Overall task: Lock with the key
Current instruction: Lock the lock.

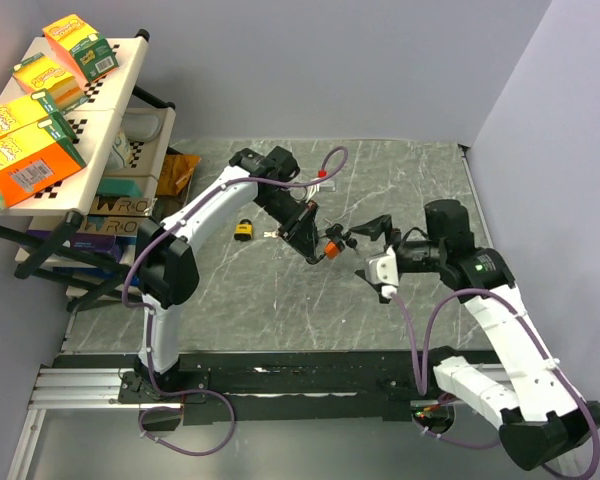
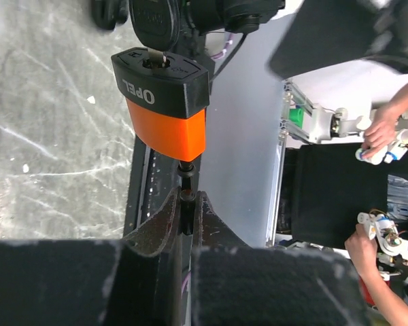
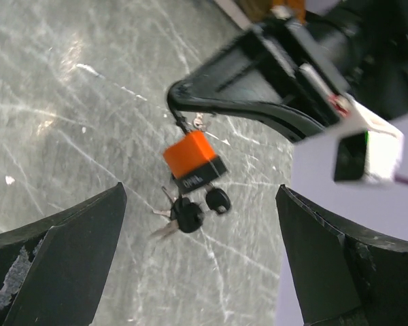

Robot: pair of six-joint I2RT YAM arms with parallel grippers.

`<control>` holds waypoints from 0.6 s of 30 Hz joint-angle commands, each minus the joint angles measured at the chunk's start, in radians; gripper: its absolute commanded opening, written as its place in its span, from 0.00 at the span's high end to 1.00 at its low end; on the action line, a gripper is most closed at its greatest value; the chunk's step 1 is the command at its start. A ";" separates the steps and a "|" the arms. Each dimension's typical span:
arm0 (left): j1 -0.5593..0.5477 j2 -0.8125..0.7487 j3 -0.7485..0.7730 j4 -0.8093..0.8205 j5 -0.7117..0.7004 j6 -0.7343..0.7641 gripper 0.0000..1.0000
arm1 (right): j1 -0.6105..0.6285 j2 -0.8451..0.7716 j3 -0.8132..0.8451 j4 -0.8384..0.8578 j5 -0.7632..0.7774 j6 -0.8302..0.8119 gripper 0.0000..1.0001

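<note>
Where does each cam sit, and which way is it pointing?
Top external: above and behind the bases, looking down on the table; left arm and right arm show.
Left wrist: looks along the shut left fingers at the orange padlock pinched by its shackle.
Right wrist: looks down between the open right fingers at that padlock, keys hanging from it.
Shared: all three see the padlock.

Open tabletop (image 3: 68, 102) lies between the right jaws and the padlock (image 3: 194, 161) — only dangling keys (image 3: 189, 216) intrude.
</note>
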 commanded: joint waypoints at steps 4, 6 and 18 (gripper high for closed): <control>-0.027 -0.021 0.061 -0.043 0.068 0.033 0.99 | 0.095 0.080 0.023 0.023 0.045 -0.149 0.03; -0.030 -0.020 0.068 -0.043 0.061 0.034 0.99 | 0.103 0.112 0.054 -0.007 0.054 -0.163 0.04; -0.046 -0.032 0.088 -0.044 0.013 0.040 0.99 | 0.132 0.350 0.232 -0.240 0.145 -0.261 0.37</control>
